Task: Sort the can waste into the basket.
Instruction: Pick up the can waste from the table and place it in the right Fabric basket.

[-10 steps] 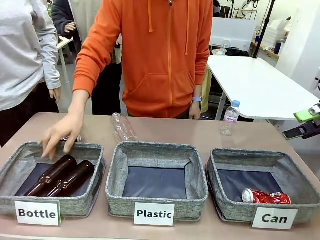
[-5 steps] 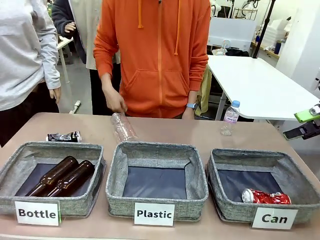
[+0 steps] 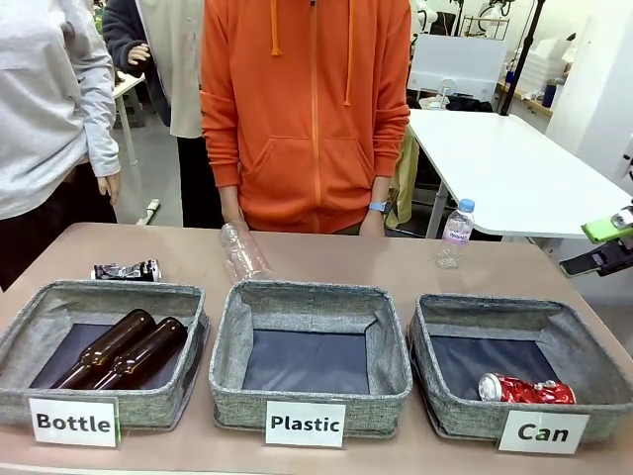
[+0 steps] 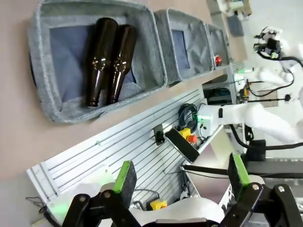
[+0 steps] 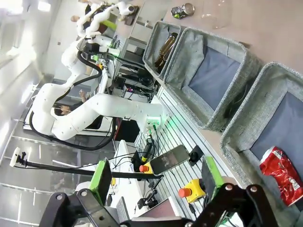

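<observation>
Work table [image 3: 396,259]: pinkish-brown matte top, foreground. White table [image 3: 514,168]: rectangular, plain top, beyond the work table at picture right. Floor [image 3: 148,173]: grey, smooth, far left. Wall [image 3: 593,89]: white, far right. Slatted panel [image 4: 118,151]: pale grey metal, along the work table's near edge, left wrist view. Bright strip [image 5: 12,33]: washed out, window or lamp undetermined, right wrist view. Light: even, shadows soft.

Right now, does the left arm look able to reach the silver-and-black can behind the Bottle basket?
Probably yes. The silver-and-black can lies uncovered on the bare table, on the robot's left side, and the left gripper is open. The arm must pass over the Bottle basket first.
</observation>
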### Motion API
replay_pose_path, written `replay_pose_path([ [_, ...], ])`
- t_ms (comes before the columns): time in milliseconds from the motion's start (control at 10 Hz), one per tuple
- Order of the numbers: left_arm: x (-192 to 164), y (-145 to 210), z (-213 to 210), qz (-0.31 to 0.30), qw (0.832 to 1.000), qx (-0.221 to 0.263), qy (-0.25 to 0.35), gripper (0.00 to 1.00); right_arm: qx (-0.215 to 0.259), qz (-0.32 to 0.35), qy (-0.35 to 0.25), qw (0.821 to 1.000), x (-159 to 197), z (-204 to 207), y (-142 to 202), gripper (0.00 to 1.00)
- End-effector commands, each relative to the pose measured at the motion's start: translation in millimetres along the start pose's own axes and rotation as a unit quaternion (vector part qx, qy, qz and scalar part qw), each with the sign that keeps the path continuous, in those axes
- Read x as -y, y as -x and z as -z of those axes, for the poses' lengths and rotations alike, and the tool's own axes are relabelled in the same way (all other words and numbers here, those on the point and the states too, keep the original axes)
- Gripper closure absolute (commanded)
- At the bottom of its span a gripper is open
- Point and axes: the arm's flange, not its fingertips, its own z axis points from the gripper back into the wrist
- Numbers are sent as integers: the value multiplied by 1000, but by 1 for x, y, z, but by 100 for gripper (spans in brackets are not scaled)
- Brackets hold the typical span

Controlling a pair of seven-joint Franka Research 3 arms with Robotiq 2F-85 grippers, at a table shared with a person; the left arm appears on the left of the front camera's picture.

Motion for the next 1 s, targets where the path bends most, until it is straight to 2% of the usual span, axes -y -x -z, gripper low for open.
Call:
replay_pose_path([
  [0,-3,10,-12,-5,1000,18,1,0,-7,-10,0,1000,1,-3,2,0],
  [900,-5,8,-11,-5,1000,21,6,0,-7,-10,0,1000,1,-3,2,0],
])
